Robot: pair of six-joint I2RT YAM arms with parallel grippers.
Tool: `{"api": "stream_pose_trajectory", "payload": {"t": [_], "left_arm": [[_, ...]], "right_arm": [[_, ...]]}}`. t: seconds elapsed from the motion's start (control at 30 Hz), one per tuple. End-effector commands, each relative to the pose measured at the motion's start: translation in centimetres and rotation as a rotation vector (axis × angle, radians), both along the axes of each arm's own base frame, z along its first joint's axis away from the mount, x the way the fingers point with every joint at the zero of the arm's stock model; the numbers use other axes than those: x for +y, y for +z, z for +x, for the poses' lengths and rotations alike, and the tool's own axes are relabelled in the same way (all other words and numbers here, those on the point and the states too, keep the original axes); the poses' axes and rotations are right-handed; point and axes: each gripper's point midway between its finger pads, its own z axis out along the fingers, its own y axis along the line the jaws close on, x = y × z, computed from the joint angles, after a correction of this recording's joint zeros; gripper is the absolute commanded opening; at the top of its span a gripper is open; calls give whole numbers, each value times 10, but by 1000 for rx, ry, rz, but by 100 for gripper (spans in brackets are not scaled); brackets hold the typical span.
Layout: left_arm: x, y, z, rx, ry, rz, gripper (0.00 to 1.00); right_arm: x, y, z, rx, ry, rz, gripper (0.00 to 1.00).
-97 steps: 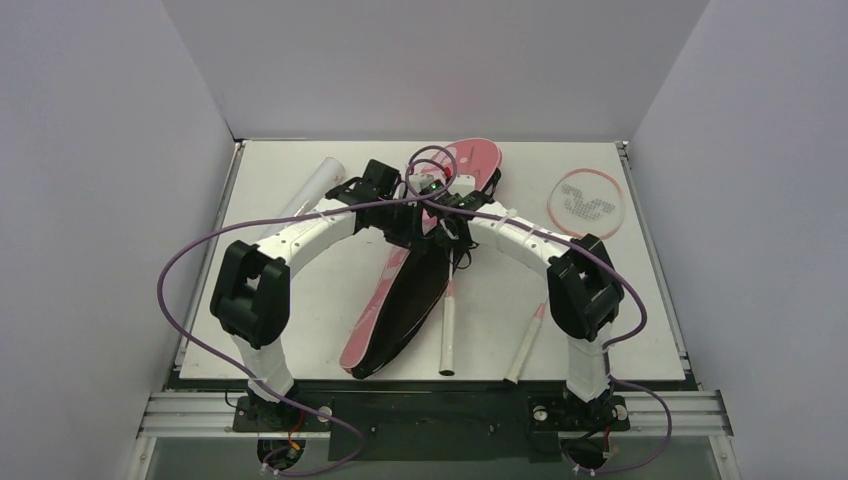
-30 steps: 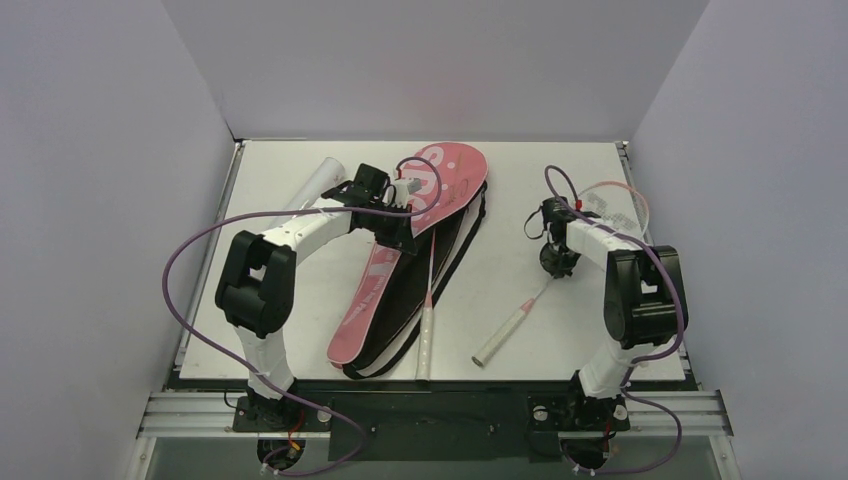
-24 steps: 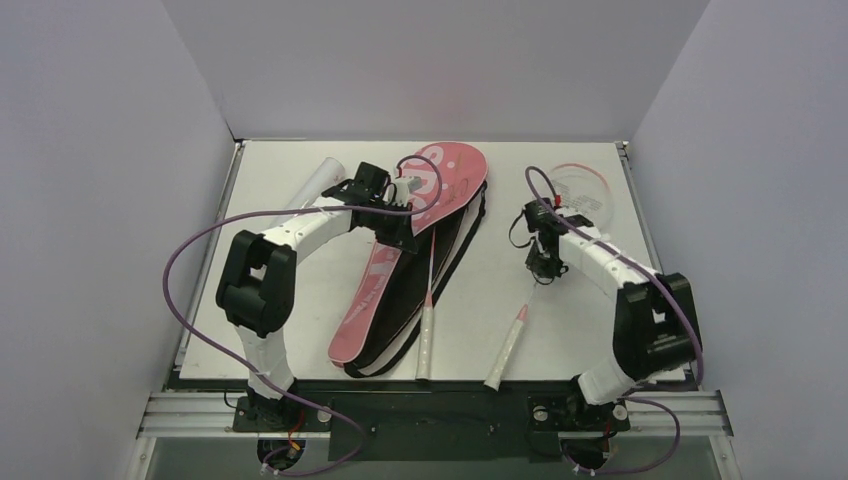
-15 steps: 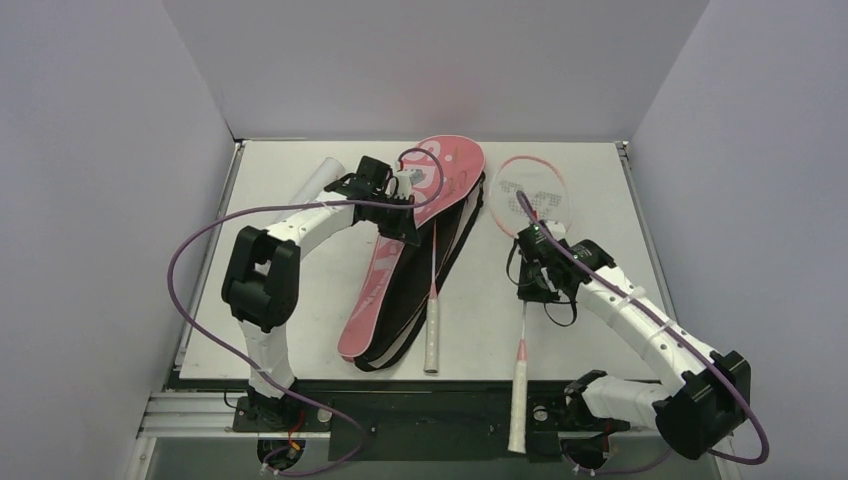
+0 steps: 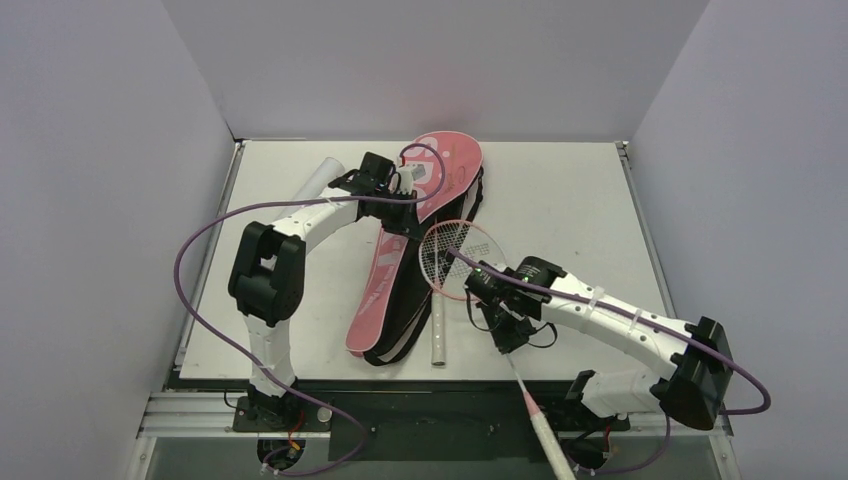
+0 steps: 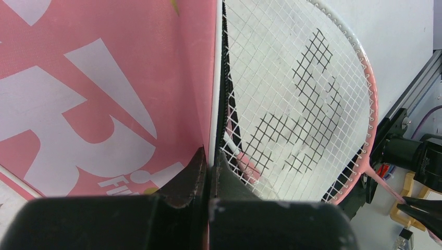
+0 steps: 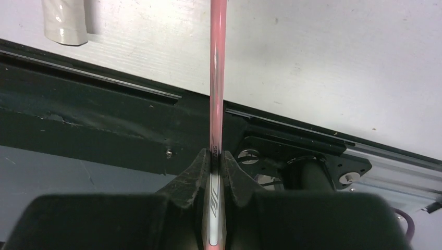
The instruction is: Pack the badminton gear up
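overhead: bright, even, soft shadows
left wrist: fingers (image 6: 183, 179) blurry, strings (image 6: 297, 104) beyond them sharp
right wrist: pretty dim just ahead of its fingers (image 7: 194, 174)

The cover (image 5: 448, 172) at twelve o'clock is pink with white lettering and black lining, the racket (image 5: 455, 258) has a pink rim and white strings bearing a black woven mark, and the tube (image 5: 318, 180) at ten o'clock is white.

The cover (image 5: 372, 300) runs slantwise down mid-table, its far end toward the back centre, and the tube (image 5: 318, 180) lies just left of that end. Inside it sits one racket (image 5: 437, 340), handle poking out toward the front. The second racket (image 5: 460, 255) is to the right, its head overlapping the cover and its handle past the table's (image 5: 570, 200) front edge.
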Motion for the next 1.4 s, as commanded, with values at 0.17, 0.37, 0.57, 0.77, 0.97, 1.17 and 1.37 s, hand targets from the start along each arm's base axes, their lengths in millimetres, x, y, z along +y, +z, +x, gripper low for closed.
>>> {"api": "stream_pose_trajectory", "payload": {"t": [0.17, 0.37, 0.57, 0.77, 0.97, 1.17, 1.37], "left_arm": [[-14, 37, 20, -107, -11, -73, 0], [-16, 35, 13, -96, -23, -77, 0], [-16, 38, 9, -92, -37, -74, 0], [-17, 43, 7, -94, -46, -85, 0], [-21, 45, 5, -91, -52, -94, 0], [-22, 42, 4, -102, -57, -80, 0], [-24, 41, 2, -92, -59, -83, 0]], "right_arm": [[9, 15, 17, 9, 110, -139, 0], [31, 19, 57, -63, 125, -189, 0], [52, 17, 101, -118, 57, -175, 0], [72, 7, 129, -154, 4, -151, 0], [108, 2, 156, -204, -32, -71, 0], [139, -3, 180, -245, -70, 4, 0], [160, -11, 197, -267, -122, 107, 0]]}}
